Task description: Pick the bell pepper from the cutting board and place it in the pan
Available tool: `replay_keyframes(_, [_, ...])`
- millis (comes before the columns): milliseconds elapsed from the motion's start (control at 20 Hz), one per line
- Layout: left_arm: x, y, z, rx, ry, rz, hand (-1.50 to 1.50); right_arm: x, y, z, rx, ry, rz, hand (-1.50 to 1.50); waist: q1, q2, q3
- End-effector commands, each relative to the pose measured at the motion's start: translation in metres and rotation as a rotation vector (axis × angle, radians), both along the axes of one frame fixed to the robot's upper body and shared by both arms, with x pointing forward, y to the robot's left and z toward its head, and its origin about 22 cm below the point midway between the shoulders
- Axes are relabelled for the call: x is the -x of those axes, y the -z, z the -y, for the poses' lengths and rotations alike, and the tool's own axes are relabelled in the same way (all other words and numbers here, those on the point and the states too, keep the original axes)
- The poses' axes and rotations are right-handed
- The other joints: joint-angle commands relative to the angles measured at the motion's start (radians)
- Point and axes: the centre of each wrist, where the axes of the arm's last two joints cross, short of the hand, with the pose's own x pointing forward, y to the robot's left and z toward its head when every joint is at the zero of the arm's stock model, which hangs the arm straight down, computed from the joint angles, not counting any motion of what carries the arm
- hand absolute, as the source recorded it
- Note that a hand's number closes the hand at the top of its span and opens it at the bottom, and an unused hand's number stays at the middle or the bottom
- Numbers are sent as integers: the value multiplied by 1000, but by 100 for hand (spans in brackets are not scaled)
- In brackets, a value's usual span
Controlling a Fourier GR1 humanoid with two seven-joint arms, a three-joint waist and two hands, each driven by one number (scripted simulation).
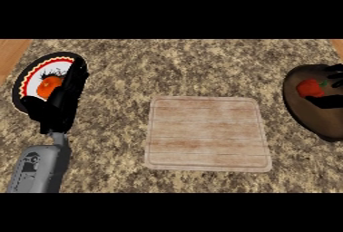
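Pepper (309,87), red with a green stem, sits in the pan (305,118) at the counter's right edge. The pan is dark brown and cut off by the frame on its right side. Right hand (333,100) is over the pan, fingers curled around the pepper from the right. Most of the hand runs out of frame, only black fingers above and below the pepper show, so contact is hard to confirm.

Board (208,134) lies bare near the counter's middle, toward its front edge.

Left hand (64,102) stands over a plate (30,77) at the counter's left edge, fingers straight, holding nothing. It hides the plate's right half. The plate has a red, black and white patterned rim. An orange thing (49,86) on the plate is partly hidden behind the hand, can't tell what it is. Grey left forearm (36,166) comes in at the front left corner.

Counter (167,68) is speckled stone.
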Motion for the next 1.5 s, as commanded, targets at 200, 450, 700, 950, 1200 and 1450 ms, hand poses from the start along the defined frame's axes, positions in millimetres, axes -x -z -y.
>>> replay_keyframes(200, [7, -6, 5, -4, 2, 10, 0, 9, 11, 14, -139, -80, -18, -150, 1, -4, 1])
replay_keyframes(450, [3, 1, -5, 15, -15, -20, 0, 13, 22, 11, -252, -71, 219, -150, -19, -5, 1])
replay_keyframes(700, [9, -1, -4, 8, -67, -27, 0, 44, 12, 55, -397, -70, 333, -150, -53, -21, -3])
replay_keyframes(950, [11, 7, -12, 10, -74, -37, 0, 86, 23, 86, -560, -188, 331, -150, -71, -28, -5])
replay_keyframes(1200, [11, -4, -36, -10, -79, -19, 0, 136, 10, 126, -581, -271, 332, -150, -90, -36, -8])
replay_keyframes(1450, [15, 12, -26, -14, -89, -39, 0, 181, 19, 141, -586, -284, 335, -150, -103, -37, -9])
